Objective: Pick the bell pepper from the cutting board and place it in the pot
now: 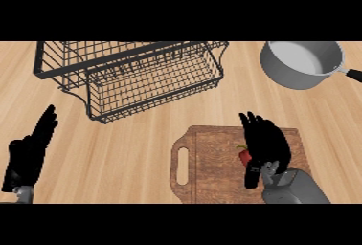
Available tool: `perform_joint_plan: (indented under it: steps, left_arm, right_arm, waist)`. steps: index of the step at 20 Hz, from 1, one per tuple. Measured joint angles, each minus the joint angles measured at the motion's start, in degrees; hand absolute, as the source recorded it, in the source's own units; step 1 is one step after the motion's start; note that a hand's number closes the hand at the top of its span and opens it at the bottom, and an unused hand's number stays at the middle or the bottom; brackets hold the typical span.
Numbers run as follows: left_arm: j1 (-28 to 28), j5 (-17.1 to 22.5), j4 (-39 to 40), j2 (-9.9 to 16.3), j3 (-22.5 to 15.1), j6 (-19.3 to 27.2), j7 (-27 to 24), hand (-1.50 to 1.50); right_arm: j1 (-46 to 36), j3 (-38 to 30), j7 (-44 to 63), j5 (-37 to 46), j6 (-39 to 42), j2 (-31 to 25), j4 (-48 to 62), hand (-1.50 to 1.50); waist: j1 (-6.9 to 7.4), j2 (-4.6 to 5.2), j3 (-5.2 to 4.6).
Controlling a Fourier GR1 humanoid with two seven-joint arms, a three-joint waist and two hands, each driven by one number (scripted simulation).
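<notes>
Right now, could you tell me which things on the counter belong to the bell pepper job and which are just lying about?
Part of the job:
- bell pepper, red, mostly hidden beside the right hand
- cutting board under it
- pot, far right, empty

Just lying about:
- wire rack, far left
- left hand, resting open at the left edge

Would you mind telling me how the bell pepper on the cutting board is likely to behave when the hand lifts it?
The bell pepper looks small beside the right hand, so probably light. Its rounded red body may roll on the flat cutting board if nudged. Its skin could be slippery, though the hand hides most of it.
</notes>
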Motion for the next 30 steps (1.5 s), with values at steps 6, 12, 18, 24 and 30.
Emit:
perform_joint_plan:
  steps: [6, 12, 18, 24, 30]
  left_arm:
    - [1.1, -1.0, -1.8, -0.8, 2.5, -2.7, 0.5, 0.00]
    - [2.0, -2.8, -2.6, -2.5, 3.5, -4.2, 0.7, 0.00]
    - [0.6, -4.1, -1.4, -4.1, 5.9, -6.1, 0.8, 0.00]
    - [-0.3, -5.5, -0.7, -5.1, 6.0, -6.4, 0.6, 0.00]
    - [-0.9, -5.7, -0.9, -5.1, 6.3, -7.1, 0.9, 0.00]
  right_arm:
    - [1.5, -1.3, -2.2, 3.4, -0.4, 1.8, 2.6, -1.50]
    - [0.6, -1.1, -5.8, 5.7, 1.3, 2.2, 3.9, 1.50]
    - [0.8, -1.8, -9.7, 9.0, -0.6, 3.0, 6.2, 1.50]
    - [-8.7, -10.3, -10.3, 6.2, -2.3, 7.5, 15.9, 1.50]
    - [-22.7, -19.2, -12.5, 5.0, -10.4, 10.0, 33.6, 1.50]
  waist:
    - [0.03, -0.02, 0.00]
    - [0.03, -0.03, -0.01]
    - [0.01, -0.12, -0.10]
    - [0.84, 0.26, 0.01]
    - [1.47, 0.47, 0.03]
